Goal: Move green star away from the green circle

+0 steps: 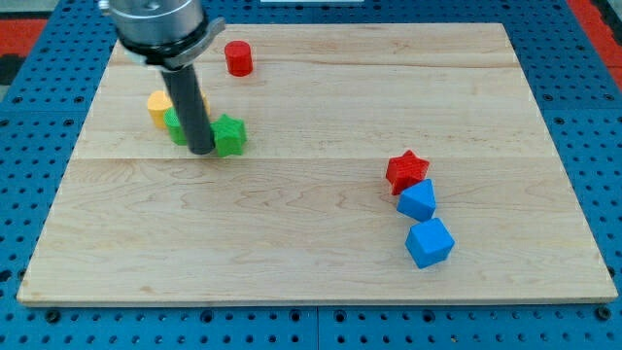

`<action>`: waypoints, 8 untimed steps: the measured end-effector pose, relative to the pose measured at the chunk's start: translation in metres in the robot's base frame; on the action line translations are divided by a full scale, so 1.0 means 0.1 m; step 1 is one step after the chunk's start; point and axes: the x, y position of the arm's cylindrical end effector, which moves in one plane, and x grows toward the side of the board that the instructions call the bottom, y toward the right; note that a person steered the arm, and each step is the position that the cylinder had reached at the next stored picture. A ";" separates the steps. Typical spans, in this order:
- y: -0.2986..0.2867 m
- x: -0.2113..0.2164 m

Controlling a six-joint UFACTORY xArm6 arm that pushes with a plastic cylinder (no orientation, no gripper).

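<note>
The green star (230,135) lies on the wooden board at the view's upper left. The green circle (176,126) sits just to its left, mostly hidden behind my rod. My tip (201,150) rests on the board between the two green blocks, touching or nearly touching the star's left side. A yellow block (159,105) sits right behind the green circle, partly hidden by the rod; its shape is unclear.
A red cylinder (238,58) stands near the board's top edge. At the view's right a red star (406,171), a blue block (417,201) and a blue cube (430,243) lie in a close column. The wooden board (311,194) sits on a blue pegboard.
</note>
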 end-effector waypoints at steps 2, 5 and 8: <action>0.58 -0.17; 1.61 -0.38; 2.02 -0.55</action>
